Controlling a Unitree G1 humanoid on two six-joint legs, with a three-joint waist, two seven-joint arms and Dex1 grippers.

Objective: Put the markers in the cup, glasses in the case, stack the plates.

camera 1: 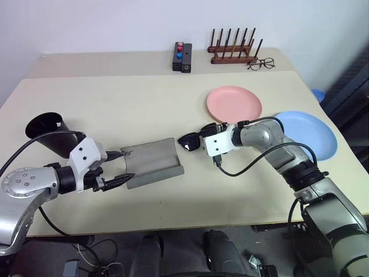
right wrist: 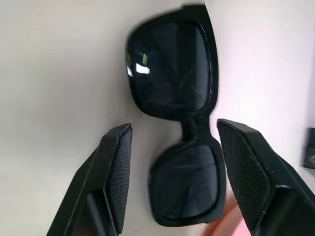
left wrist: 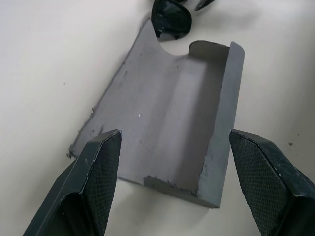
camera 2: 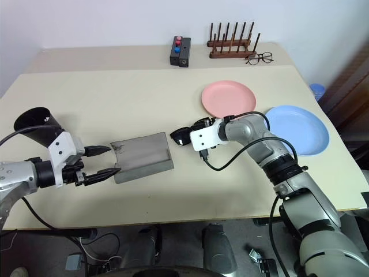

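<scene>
beige table [camera 1: 173,109]; left fingers [camera 1: 118,168] wide at case [camera 1: 151,161]; right fingers [right wrist: 167,169] wide astride glasses [right wrist: 179,128].

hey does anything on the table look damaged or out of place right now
The grey case looks worn: its edges are frayed and crumbly, most at the end nearest the left tool. The black cup stands upright. Otherwise nothing stands out.

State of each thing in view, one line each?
Left gripper: open, fingers astride the near end of the case.
Right gripper: open, fingers either side of one sunglasses lens.
Case: open, empty, flat on table.
Sunglasses: lenses facing up, beside the case, not gripped.
Cup: upright.
Pink plate, blue plate: apart, unstacked.
</scene>
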